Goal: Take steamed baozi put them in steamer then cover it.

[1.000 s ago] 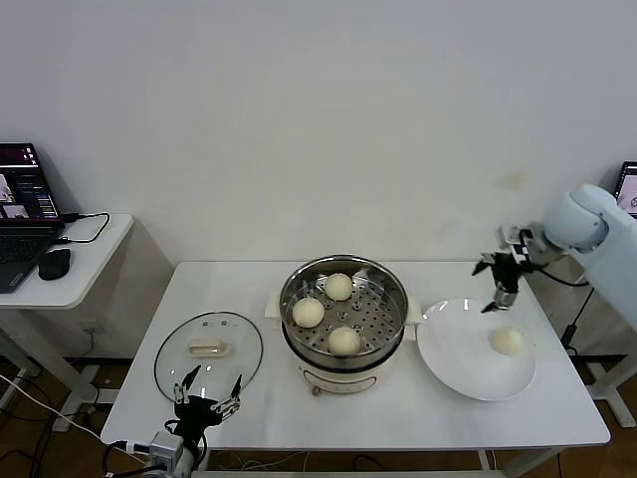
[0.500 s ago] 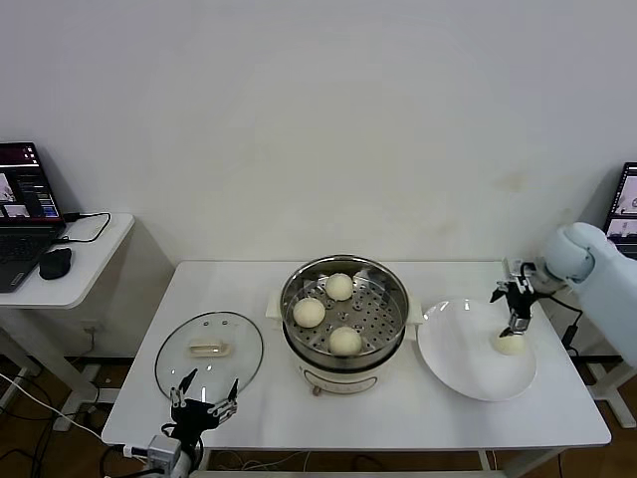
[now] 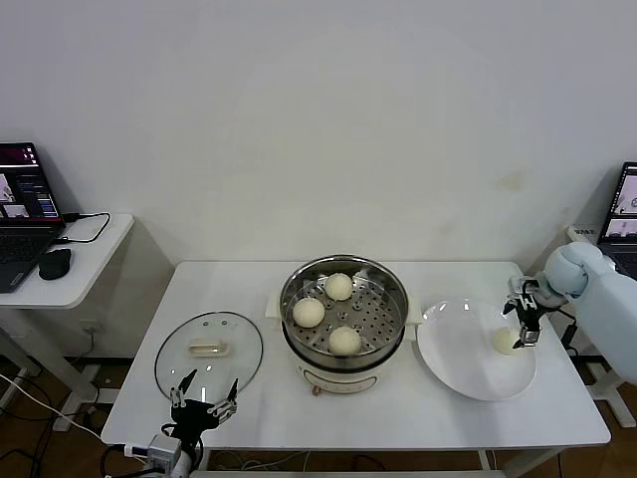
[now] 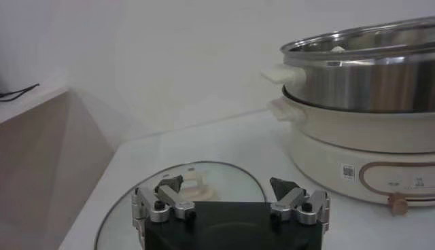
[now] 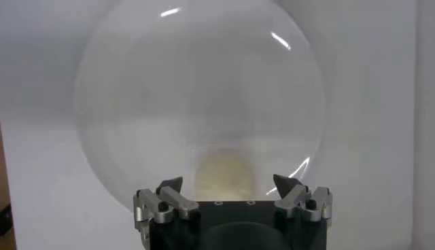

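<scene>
Three cream-white baozi (image 3: 309, 312) lie on the perforated tray of the steel steamer (image 3: 391, 281) at the table's middle. A fourth baozi (image 3: 506, 342) lies on the white plate (image 3: 463, 358) at the right. My right gripper (image 3: 523, 333) is open, just above and to the right of that bun; in the right wrist view the bun (image 5: 225, 175) sits between the spread fingertips (image 5: 169, 185). The glass cover (image 3: 208, 348) with its cream handle lies flat at the left. My left gripper (image 3: 204, 406) is open at the table's front left edge, just before the cover (image 4: 217, 182).
A side table (image 3: 95, 249) at the far left holds a laptop (image 3: 25, 214) and a mouse (image 3: 54, 264). Another screen (image 3: 624, 204) stands at the far right. The steamer's white handle (image 4: 284, 75) shows in the left wrist view.
My right gripper has come down and to the right, from above the plate's far edge to the bun on the plate. The left arm has barely moved.
</scene>
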